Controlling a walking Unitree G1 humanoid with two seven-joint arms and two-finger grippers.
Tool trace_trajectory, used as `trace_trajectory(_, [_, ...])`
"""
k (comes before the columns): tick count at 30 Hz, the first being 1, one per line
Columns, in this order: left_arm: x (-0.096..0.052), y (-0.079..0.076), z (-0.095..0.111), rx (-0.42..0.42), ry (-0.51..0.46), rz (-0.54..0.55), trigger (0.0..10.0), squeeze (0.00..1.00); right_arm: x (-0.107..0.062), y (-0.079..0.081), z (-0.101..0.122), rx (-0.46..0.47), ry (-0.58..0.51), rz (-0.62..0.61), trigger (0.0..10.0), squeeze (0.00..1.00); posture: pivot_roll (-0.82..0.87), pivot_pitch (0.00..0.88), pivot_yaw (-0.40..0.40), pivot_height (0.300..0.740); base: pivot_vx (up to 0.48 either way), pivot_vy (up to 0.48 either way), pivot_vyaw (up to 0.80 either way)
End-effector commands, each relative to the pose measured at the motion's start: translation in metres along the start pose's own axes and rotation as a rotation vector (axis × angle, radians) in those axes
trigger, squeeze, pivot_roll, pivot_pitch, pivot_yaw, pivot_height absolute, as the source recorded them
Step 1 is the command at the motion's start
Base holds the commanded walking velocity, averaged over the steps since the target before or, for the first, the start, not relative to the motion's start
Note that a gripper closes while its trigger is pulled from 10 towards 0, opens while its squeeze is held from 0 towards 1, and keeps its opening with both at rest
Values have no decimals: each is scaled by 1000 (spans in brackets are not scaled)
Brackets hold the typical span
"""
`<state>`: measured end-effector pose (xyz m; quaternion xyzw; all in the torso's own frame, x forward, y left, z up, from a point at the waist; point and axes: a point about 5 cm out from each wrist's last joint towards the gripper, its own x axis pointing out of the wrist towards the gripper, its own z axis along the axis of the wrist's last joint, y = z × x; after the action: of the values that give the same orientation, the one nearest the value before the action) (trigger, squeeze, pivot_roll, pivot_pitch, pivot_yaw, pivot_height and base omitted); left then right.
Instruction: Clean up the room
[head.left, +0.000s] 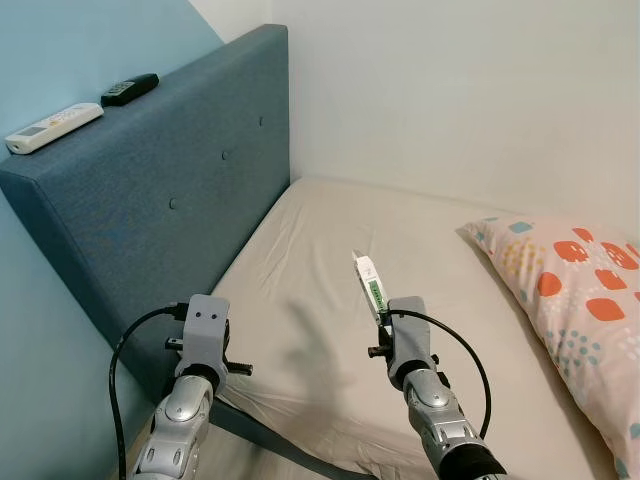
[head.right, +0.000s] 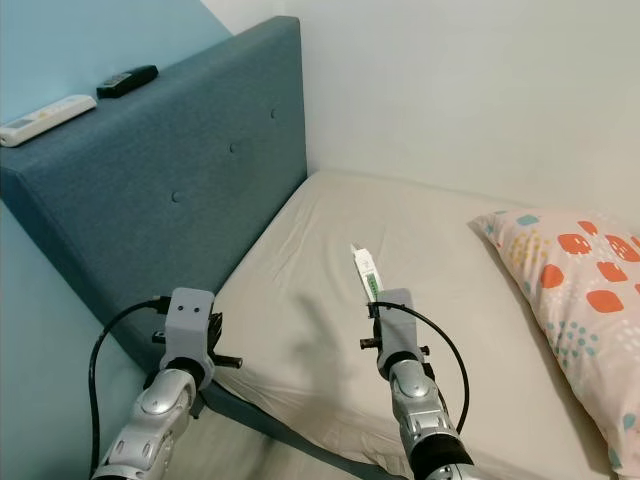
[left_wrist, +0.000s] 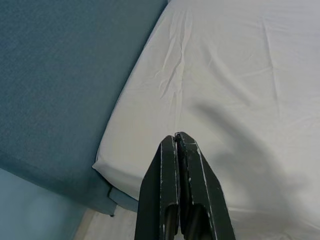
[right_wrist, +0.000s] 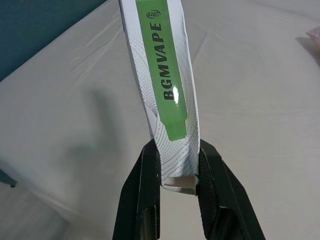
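Left eye view: your right claw is held above the bed, clamped on the low end of a slim white-and-green box that sticks up and leans a little toward the headboard. Left claw hangs just off the mattress corner by the headboard. A patterned pillow lies on the robot's right, well apart from both arms.

Right eye view: a white remote and a black remote lie on top of the headboard, nearly touching end to end. Probably later pickups; neither blocks you now.

Left wrist view: the left claw is fully pinched together, with nothing between the fingers. Bare sheet below.

Right wrist view: fingers grip the box at its very bottom edge, so the hold is shallow. My read: keep the squeeze steady and swing slowly, since the long free end can lever itself out. No bin is visible, so you'd need to turn to find a drop spot; mind the headboard when turning.
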<state>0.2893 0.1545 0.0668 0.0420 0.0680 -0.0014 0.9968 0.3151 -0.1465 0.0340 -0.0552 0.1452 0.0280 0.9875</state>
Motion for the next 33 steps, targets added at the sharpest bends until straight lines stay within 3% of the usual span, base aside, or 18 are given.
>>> trace_trajectory(1, [0, 1, -4, 23, 16, -4, 10000, 0, -4, 2, -10, 11, 30, 6, 10000, 0, 63, 106, -43, 740, 0, 0, -663])
trace_trajectory(33, [4, -1, -5, 37, 13, -12, 10000, 0, -4, 2, -17, 9, 67, 9, 10000, 0, 63, 108, -43, 740, 0, 0, -800])
